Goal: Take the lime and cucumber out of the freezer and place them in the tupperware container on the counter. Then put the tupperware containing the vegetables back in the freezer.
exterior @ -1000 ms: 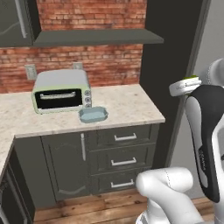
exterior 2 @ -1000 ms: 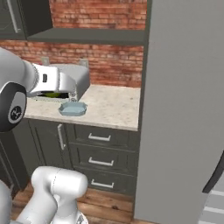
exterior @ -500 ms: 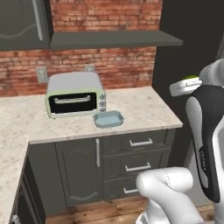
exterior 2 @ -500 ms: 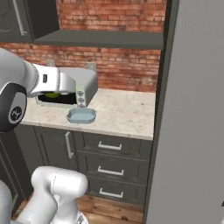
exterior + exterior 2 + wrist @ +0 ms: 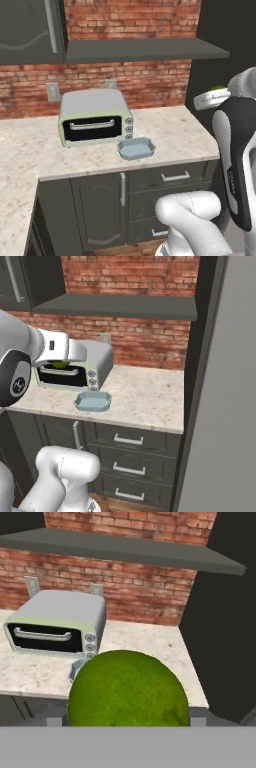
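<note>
Lime [image 5: 128,688] sits gripped at 6 o'clock in the hand view, the gripper [image 5: 128,719] spread wide around it above the counter [image 5: 150,647].

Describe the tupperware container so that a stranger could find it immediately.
On the beige counter under the brick wall stands a pale green toaster oven. Just in front of its right corner lies the tupperware container: a shallow, empty, pale blue-grey tray, far smaller than the oven.

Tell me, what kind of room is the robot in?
It looks like a home kitchen. A toaster oven sits on a speckled stone counter over dark drawers, with a brick wall behind and a little food container beside it.
</note>
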Motion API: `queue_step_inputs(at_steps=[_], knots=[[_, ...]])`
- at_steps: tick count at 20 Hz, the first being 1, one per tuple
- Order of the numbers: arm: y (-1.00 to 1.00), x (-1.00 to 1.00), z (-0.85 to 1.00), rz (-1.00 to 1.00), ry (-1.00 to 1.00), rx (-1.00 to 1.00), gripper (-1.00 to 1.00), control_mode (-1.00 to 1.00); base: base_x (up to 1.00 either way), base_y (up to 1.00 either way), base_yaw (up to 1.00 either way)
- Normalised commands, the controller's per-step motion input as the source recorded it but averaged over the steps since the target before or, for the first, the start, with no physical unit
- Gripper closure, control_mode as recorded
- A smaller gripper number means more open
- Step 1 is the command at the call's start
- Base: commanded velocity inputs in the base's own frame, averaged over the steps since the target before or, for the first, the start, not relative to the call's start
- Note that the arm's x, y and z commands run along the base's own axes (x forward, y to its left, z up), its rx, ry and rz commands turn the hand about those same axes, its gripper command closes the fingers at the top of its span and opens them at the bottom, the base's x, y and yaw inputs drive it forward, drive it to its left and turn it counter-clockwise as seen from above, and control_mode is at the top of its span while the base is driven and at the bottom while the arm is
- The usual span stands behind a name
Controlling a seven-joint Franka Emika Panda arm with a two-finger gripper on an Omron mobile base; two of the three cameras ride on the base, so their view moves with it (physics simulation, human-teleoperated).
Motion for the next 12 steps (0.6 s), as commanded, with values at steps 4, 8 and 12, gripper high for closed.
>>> queue_step_inputs(at_steps=[4,8,12], knots=[[0.00,0.00,0.00,0.00,0.00,0.00,1.00,1.00,0.49,0.25,0.00],[0.00,0.00,0.00,0.00,0.00,0.00,1.00,1.00,0.40,0.25,0.00],[0.00,0.00,-0.07,0.00,0.01,0.00,1.00,-1.00,0.00,0.00,0.00]])
